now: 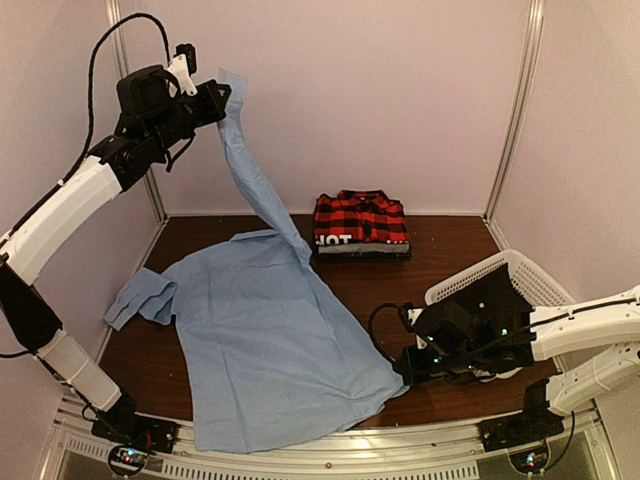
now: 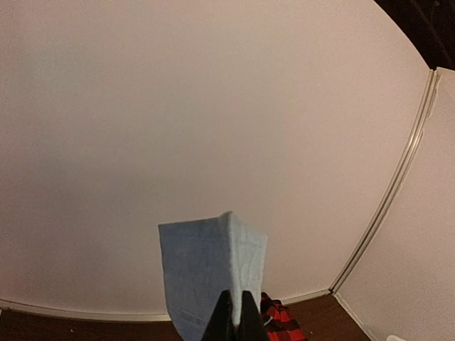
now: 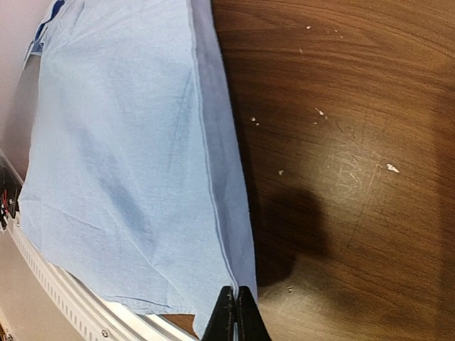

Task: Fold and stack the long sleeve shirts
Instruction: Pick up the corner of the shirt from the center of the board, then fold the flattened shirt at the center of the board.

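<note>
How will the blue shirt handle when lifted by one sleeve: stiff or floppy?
Likely floppy: the sleeve hangs limp from the left gripper while the rest of the blue shirt lies flat on the table. Probably light: thin, creased cloth. Pushed, it would likely bunch, not slide.

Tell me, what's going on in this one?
Both arms are working the light blue shirt, which lies spread on the table. The left end effector is shut on one sleeve and holds it high above the table. The right end effector is closed low on the shirt's near right corner. The red-and-black plaid shirt sits folded at the back of the table, and a white basket stands at the right.
</note>
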You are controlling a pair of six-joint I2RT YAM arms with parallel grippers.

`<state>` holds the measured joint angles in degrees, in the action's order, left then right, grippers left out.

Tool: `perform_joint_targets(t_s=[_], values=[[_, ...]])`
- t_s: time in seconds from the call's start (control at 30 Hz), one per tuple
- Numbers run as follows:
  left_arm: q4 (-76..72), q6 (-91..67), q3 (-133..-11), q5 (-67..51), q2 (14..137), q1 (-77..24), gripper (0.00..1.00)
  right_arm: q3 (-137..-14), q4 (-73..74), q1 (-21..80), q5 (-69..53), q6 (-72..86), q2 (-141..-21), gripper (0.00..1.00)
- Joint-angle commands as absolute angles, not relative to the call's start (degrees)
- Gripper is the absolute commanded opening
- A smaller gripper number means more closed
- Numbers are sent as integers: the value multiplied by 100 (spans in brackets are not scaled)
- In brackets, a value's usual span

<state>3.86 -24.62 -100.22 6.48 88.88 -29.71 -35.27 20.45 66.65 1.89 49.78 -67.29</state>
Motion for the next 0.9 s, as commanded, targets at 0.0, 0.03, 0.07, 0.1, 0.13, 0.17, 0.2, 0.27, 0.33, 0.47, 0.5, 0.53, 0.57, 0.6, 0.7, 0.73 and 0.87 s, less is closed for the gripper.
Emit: perform_joint_targets(t_s=[0.0, 0.03, 0.07, 0.1, 0.13, 0.17, 0.2, 0.27, 0.33, 0.47, 0.5, 0.53, 0.57, 0.6, 0.7, 0.73, 0.87], values=[[271, -2692, -9325, 769, 8593, -2627, 0, -3959, 1877, 6883, 198, 4932, -7005, 0], [310, -2736, -9162, 779, 8535, -2541, 0, -4058, 1767, 6942, 123, 4893, -7147, 0], [356, -2771, -9013, 802, 8480, -2460, 0, -4206, 1665, 7017, 35, 4847, -7304, 0], [403, -2811, -8848, 826, 8429, -2374, 0, -4316, 1552, 7109, -51, 4796, -7538, 0], [456, -2857, -8698, 837, 8383, -2269, 0, -4425, 1410, 7156, -204, 4753, -7652, 0], [512, -2917, -8558, 836, 8337, -2162, 0, -4513, 1266, 7224, -341, 4706, -7843, 0], [544, -2974, -8415, 805, 8299, -2041, 0, -4585, 1111, 7288, -484, 4668, -8030, 0], [594, -3029, -8184, 749, 8233, -1839, 0, -4730, 939, 7395, -747, 4608, -8457, 0], [696, -3045, -8057, 757, 8211, -1639, 0, -4889, 908, 7484, -889, 4536, -8787, 0], [841, -3076, -7953, 671, 8235, -1346, 0, -5148, 960, 7598, -1030, 4511, -9210, 0], [843, -3082, -7935, 661, 8240, -1306, 0, -5165, 906, 7601, -1080, 4535, -9233, 0], [826, -3077, -7907, 654, 8245, -1275, 0, -5161, 848, 7602, -1127, 4574, -9230, 0], [812, -3076, -7883, 611, 8256, -1253, 0, -5152, 804, 7605, -1154, 4600, -9213, 0], [795, -3068, -7864, 587, 8279, -1241, 0, -5158, 776, 7604, -1157, 4619, -9173, 0], [857, -3070, -7866, 585, 8413, -1231, 0, -5166, 806, 7603, -1084, 4609, -8999, 4], [883, -3078, -7855, 607, 8453, -1224, 0, -5174, 856, 7604, -1044, 4606, -8921, 5], [857, -3132, -7788, 675, 8490, -1128, 0, -5177, 917, 7604, -981, 4635, -8802, 6]])
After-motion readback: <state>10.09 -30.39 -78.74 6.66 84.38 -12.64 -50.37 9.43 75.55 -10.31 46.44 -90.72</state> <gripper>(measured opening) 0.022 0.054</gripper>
